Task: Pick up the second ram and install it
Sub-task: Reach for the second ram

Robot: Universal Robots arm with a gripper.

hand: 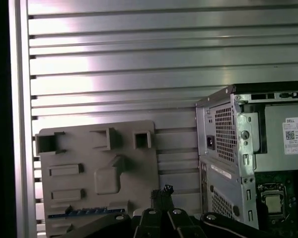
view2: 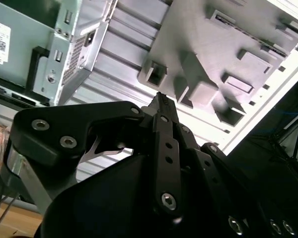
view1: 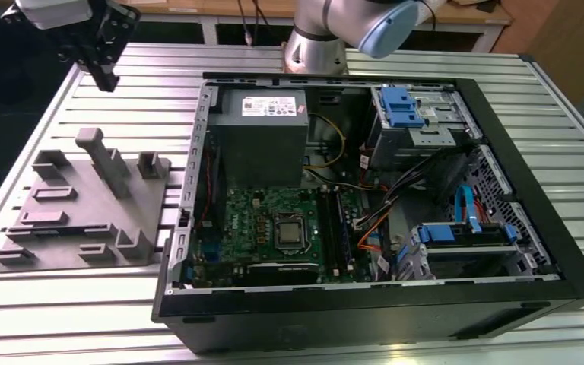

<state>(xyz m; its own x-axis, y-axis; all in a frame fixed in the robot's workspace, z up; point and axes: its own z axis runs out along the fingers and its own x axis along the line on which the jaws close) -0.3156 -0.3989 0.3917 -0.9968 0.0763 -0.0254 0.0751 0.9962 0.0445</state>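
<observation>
The second ram (hand: 83, 212) lies as a thin dark, bluish strip along one edge of the grey holder plate (hand: 139, 173), seen in the first wrist view. The plate sits flat on the slatted metal table (view1: 535, 84), just beside the open computer case (view1: 373, 304), on the exterior view's left. The gripper (view1: 106, 82) hangs above the table's far corner on the exterior view's left, beyond the plate and well apart from the ram. Its fingers (view2: 161, 111) are pressed together with nothing between them. The green motherboard (view1: 261, 220) lies exposed inside the case.
</observation>
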